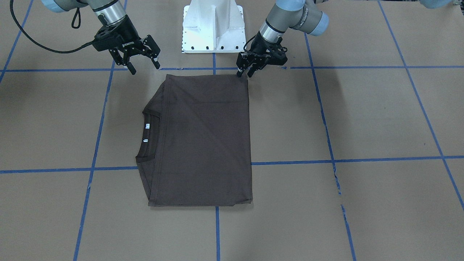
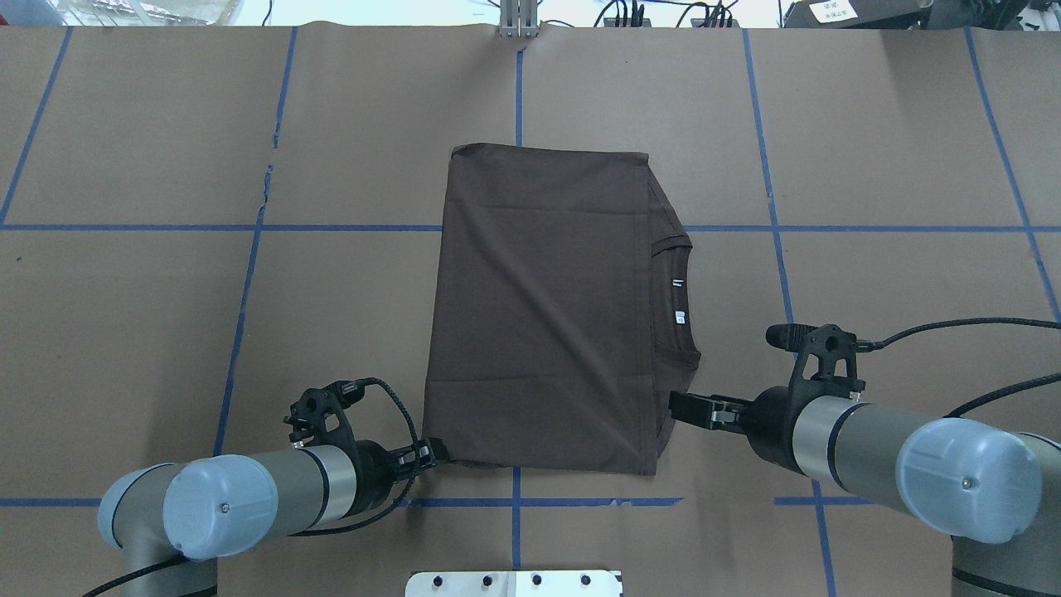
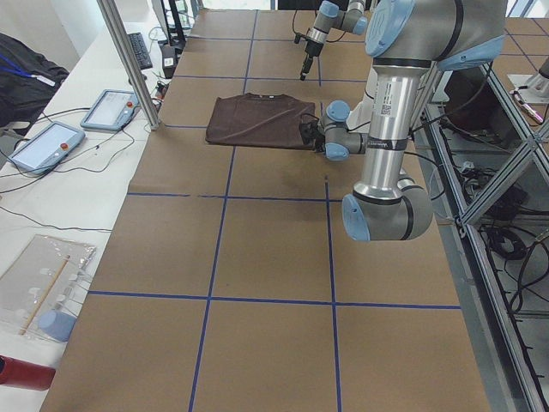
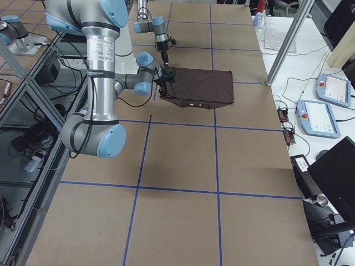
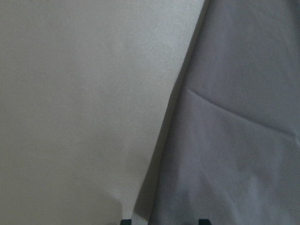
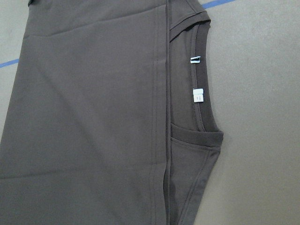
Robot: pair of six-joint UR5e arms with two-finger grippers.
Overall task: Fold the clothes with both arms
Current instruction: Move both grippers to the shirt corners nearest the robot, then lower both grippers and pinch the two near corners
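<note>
I count one brown T-shirt (image 1: pixel 203 137), two white tags (image 1: pixel 147 125) on it, one white pedestal (image 1: pixel 214 25), and pairs of mine: left arm (image 2: pixel 273 497), right arm (image 2: pixel 862 452), left gripper (image 1: pixel 244 73), right gripper (image 1: pixel 145 68).

Brown T-shirt (image 4: pixel 202 87) lies folded flat — right arm (image 4: pixel 102 66) reaches beside it.

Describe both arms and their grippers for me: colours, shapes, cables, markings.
The left arm and right arm are grey metallic tubes with rounded light blue joint caps. The left gripper and right gripper are black and two-fingered, with black cables running to the wrists. The right gripper's body bears white lettering.
</note>
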